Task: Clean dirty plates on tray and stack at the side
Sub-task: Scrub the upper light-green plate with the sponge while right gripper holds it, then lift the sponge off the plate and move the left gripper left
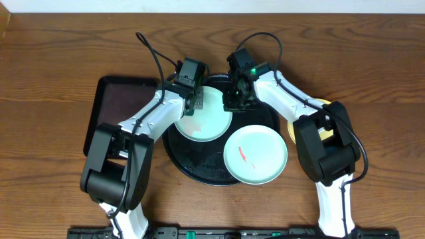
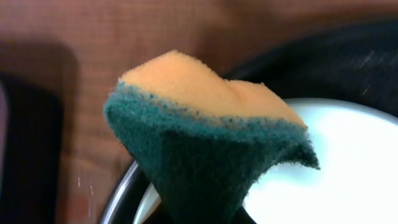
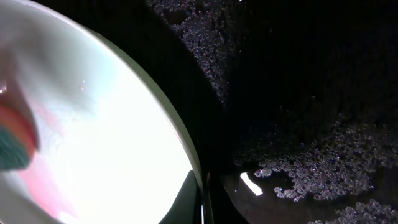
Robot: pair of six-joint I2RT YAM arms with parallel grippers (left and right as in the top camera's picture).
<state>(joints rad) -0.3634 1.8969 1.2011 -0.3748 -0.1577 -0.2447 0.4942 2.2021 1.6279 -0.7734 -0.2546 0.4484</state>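
Note:
The round black tray (image 1: 199,166) holds two mint-green plates. The far-left plate (image 1: 209,123) has a pink smear near its front edge. The near-right plate (image 1: 262,143) has a small red smear (image 1: 242,155). My left gripper (image 1: 191,105) is shut on an orange and green sponge (image 2: 205,130), held over the far-left plate's left rim (image 2: 348,162). My right gripper (image 1: 236,99) is shut on that plate's right rim (image 3: 200,190); the plate (image 3: 106,124) fills the left of the right wrist view. A pale yellow plate (image 1: 291,127) lies right of the tray, mostly hidden by my right arm.
A dark rectangular tray (image 1: 113,106) lies on the wooden table left of the round tray, partly under my left arm. The black tray's floor (image 3: 311,124) is wet with droplets.

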